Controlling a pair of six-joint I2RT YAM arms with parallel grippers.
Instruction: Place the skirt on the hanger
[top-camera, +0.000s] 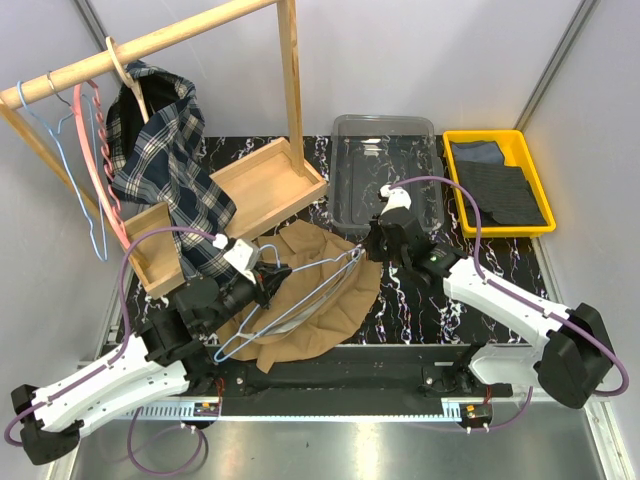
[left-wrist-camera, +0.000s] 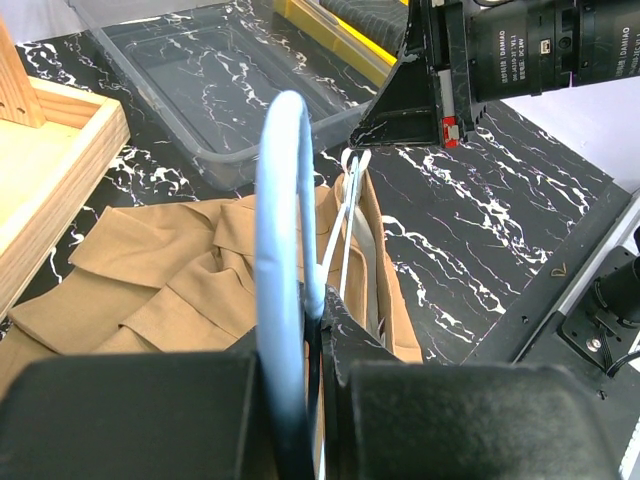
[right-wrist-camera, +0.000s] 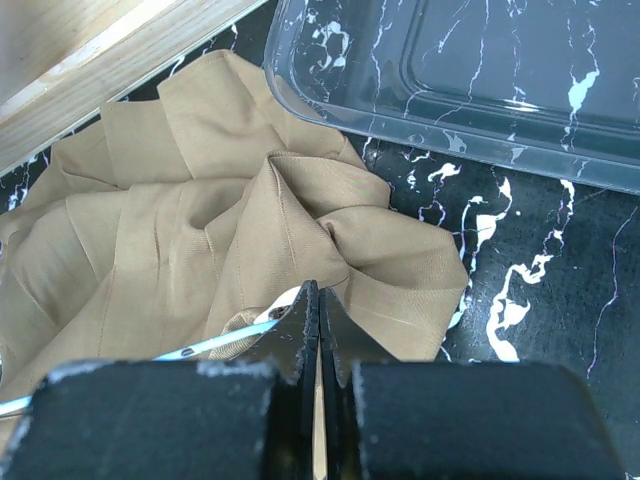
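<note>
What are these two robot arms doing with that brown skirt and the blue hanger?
The skirt lies crumpled on the table with the hanger over it. The left gripper is clamped on the hanger near its hook. The right gripper is pinched shut at the hanger's far end, by the skirt's edge; whether it grips wire or cloth is unclear. The skirt is not on the hanger yet.
</note>
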